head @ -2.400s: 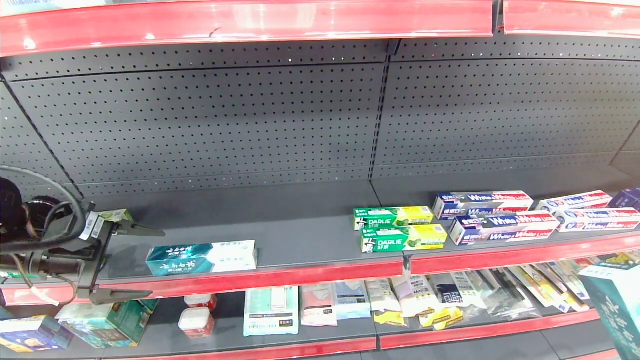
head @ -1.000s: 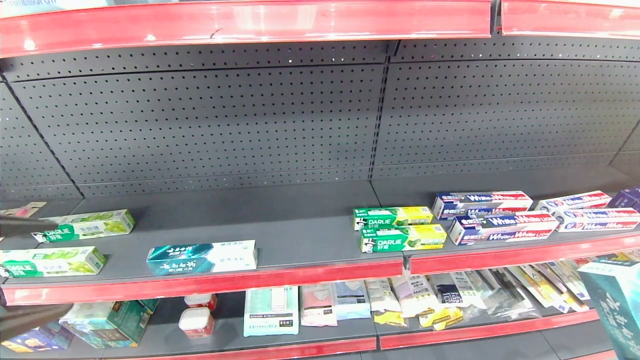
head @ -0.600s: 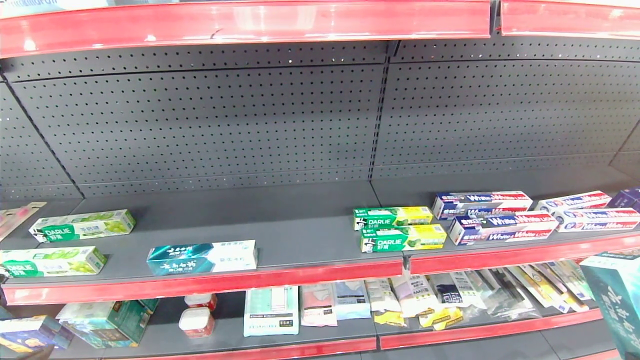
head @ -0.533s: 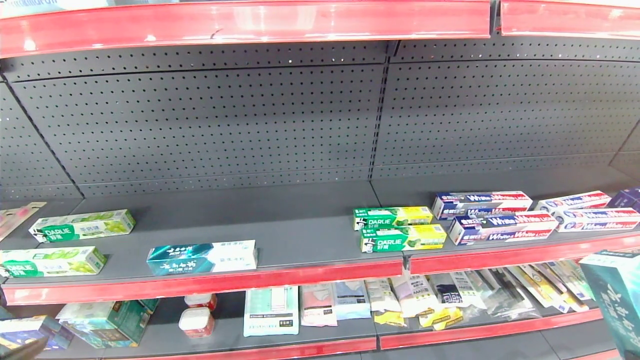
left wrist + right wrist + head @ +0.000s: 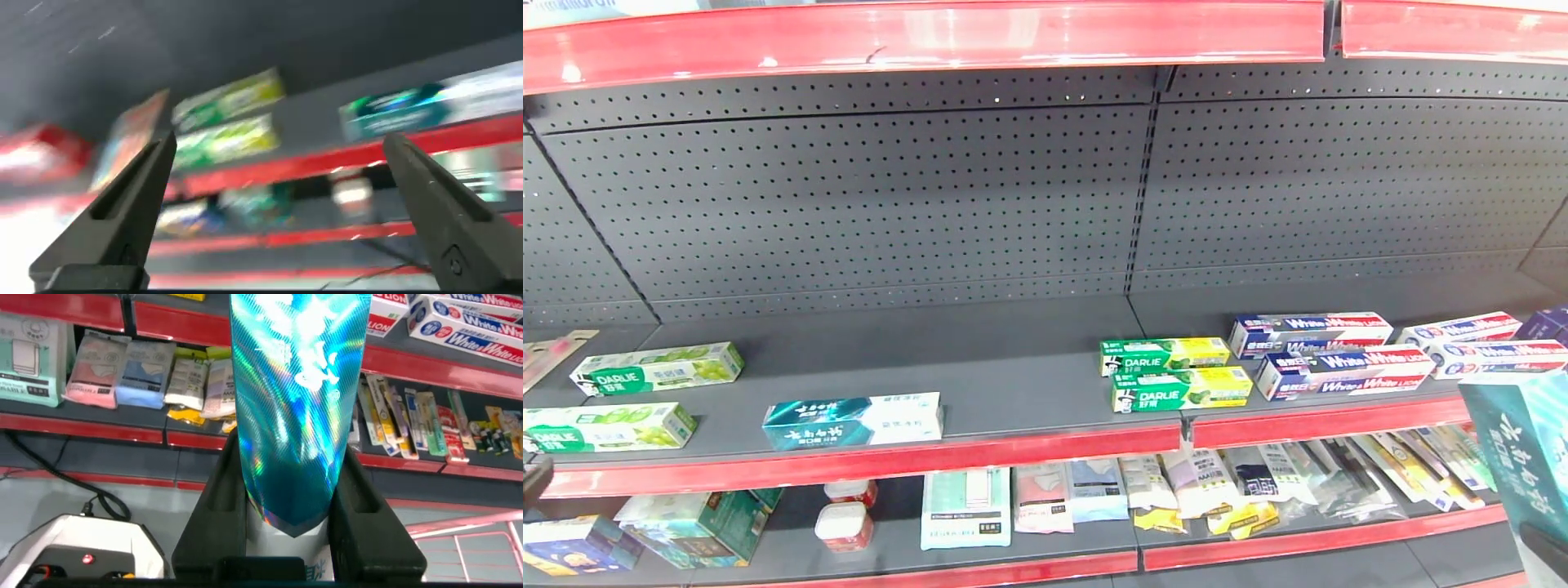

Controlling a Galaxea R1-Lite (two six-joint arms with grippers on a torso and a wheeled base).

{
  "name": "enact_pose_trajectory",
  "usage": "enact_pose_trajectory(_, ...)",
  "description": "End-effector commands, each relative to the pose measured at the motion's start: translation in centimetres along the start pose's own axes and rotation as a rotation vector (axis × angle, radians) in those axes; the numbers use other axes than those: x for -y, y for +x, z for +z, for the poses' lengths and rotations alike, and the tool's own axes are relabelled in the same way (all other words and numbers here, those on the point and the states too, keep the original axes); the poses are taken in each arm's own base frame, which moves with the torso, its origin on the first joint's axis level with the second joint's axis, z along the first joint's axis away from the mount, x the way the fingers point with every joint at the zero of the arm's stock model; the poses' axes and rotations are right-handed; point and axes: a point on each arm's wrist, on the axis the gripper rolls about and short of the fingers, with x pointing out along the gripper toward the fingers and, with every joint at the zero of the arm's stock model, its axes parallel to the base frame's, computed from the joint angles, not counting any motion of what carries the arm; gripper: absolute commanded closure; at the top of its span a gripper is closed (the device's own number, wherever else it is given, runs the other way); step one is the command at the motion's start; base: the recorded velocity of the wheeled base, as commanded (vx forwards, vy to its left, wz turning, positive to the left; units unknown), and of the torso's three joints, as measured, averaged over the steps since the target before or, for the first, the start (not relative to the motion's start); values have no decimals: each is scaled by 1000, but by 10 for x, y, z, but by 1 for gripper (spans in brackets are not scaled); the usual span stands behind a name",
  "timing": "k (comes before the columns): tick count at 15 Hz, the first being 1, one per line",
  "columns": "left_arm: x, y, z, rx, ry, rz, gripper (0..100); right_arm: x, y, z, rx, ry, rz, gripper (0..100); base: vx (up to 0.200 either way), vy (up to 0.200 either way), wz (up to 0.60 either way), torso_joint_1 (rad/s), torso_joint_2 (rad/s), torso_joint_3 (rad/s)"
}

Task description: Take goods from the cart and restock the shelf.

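At lower right of head view, R gripper (image 5: 290, 490) is clamped on the teal box (image 5: 1515, 457), long axis near upright. Free shelf (image 5: 1013, 359) space is up-left of it, beside the shelved twin (image 5: 852, 420), which lies left-right, so the box prob needs laying flat. R arm is nearer. L gripper (image 5: 279, 147) is spread, empty. Vs 0.5 s ago, box sits higher in frame.

We face the shelf (image 5: 1013, 359) from the head, looking slightly down. Nearer, our left wrist shares its left boxes (image 5: 229, 96); our right wrist, lower, shares the pouches (image 5: 143, 371) beneath.
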Motion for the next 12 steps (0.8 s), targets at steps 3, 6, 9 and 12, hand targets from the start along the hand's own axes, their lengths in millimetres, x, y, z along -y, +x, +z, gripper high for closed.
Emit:
enact_pose_trajectory(3,6,7,20,169,8,-458,0,2,15,10,-28,-1,13,100,0,0,0,0,0,0)
enact_pose_trajectory(6,21,-33,33,231,14,-911,0,5,16,21,-11,0,2,100,0,0,0,0,0,0)
enact_pose_trajectory(9,21,-55,10,43,-18,-914,0,11,20,42,20,-7,-8,100,0,0,0,0,0,0)
enact_pose_trajectory(12,27,-19,-8,74,-126,-409,0,13,24,53,25,-7,-9,100,0,0,0,0,0,0)
